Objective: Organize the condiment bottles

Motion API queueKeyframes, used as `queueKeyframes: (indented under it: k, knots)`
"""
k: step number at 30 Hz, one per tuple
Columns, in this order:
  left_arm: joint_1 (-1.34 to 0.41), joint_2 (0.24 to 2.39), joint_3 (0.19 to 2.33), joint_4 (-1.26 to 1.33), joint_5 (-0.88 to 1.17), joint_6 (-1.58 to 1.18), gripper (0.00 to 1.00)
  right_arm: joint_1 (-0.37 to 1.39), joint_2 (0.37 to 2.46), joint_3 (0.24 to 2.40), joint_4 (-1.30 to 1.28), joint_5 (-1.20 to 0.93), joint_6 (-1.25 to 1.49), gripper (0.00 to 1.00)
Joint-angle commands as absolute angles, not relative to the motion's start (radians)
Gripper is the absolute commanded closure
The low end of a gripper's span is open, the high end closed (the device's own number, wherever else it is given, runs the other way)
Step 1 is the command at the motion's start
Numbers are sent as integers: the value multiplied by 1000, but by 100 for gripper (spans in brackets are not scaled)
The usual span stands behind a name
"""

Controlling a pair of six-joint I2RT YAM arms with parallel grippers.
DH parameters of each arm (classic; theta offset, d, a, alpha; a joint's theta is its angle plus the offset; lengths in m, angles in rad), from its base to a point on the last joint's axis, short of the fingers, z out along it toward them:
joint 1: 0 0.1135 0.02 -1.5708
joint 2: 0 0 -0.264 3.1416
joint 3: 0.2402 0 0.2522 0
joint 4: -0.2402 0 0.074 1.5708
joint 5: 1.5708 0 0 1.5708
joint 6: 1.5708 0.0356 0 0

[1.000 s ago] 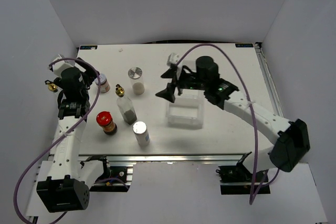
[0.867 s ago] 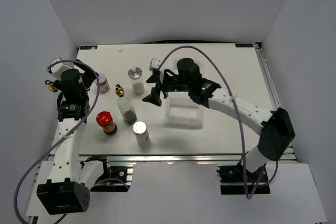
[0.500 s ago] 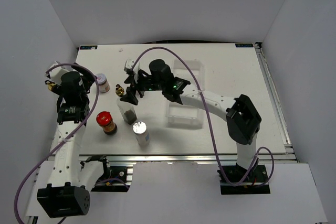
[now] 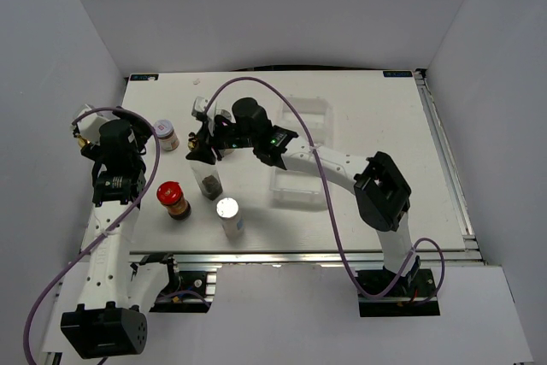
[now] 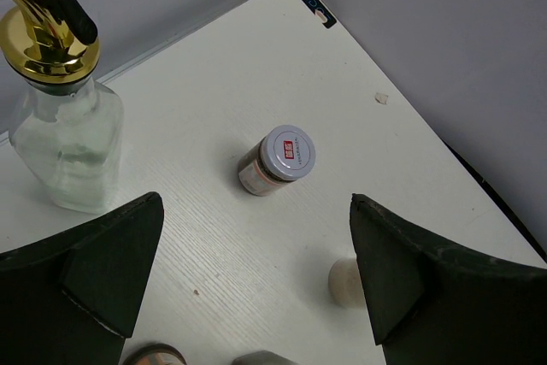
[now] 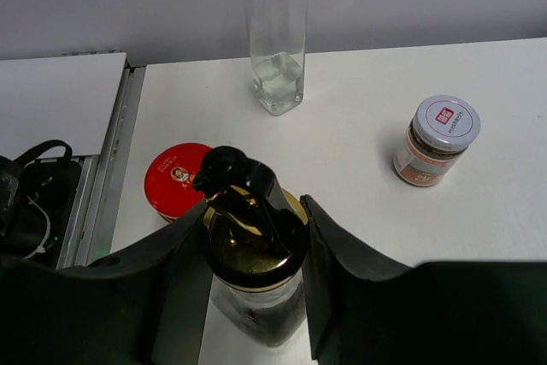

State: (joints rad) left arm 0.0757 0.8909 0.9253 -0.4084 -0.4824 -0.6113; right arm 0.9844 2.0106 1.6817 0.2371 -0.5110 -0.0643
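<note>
From the side, the right gripper (image 4: 203, 148) clamps the gold top of the dark-filled bottle (image 4: 208, 182), standing on the worktop (image 4: 385, 126) at nine o'clock from the tray (image 4: 301, 196). In the left wrist view the left gripper (image 5: 256, 284) gapes wide, the white-lidded jar (image 5: 278, 160) at twelve o'clock. In the right wrist view the red-capped jar (image 6: 175, 179) is at ten o'clock from that bottle.

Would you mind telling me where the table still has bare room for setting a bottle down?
Bare: the right side of the table, beyond the tray, and the far strip behind the white-lidded jar. Crowded: the left half, around the dark bottle, red-capped jar and shaker.
</note>
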Motion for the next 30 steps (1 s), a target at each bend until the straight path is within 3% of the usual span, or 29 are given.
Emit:
queueKeyframes:
  k: [1,9,18,24,30]
  knots:
    - [75,871,922,-414,-497,-615,2,989,1976,1735,258,-557,-78,97]
    - [75,839,888,-402,-502,-612,2,914,1815,1723,204,-552,-10,100]
    - [75,844,879,-371,-477,-609,2,580,1730,1776,339,-859,227,100]
    - [75,867,885,-388,-509,-618,2,468,1709,1805,238,-649,83,100]
    - [77,884,891,-380,-520,-627,2,442,1759,1833,235,-272,5,100]
